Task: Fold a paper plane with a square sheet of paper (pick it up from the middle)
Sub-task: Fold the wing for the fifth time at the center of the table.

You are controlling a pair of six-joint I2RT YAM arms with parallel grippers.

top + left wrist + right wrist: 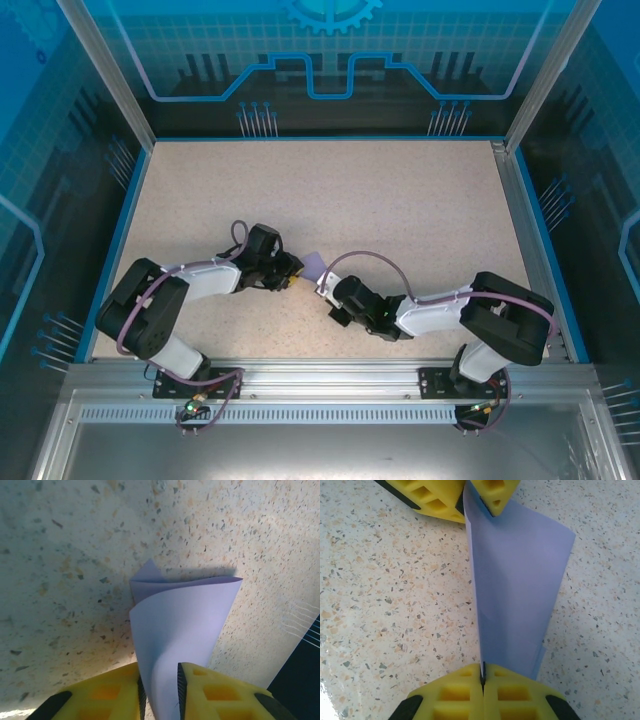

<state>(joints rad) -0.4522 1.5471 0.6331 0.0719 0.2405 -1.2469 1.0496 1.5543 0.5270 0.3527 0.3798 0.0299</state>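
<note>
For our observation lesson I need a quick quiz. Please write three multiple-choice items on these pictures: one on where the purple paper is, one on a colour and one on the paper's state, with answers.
1. Where is the sheet of paper?
A. Lying flat in a far corner
B. Between the left gripper and the right gripper
C. Lying by the near edge

2. What colour are the gripper fingers?
A. Yellow
B. Red
C. Green

3. What state is the sheet of paper in?
A. Crumpled into a ball
B. Lying flat and unfolded
C. Curved and pinched at one end

Answers:
1. B: the top view shows it spanning the gap between the two grippers.
2. A: both wrist views show yellow fingers.
3. C: the right wrist view shows a gripper shut on one end of the curved sheet.
</note>
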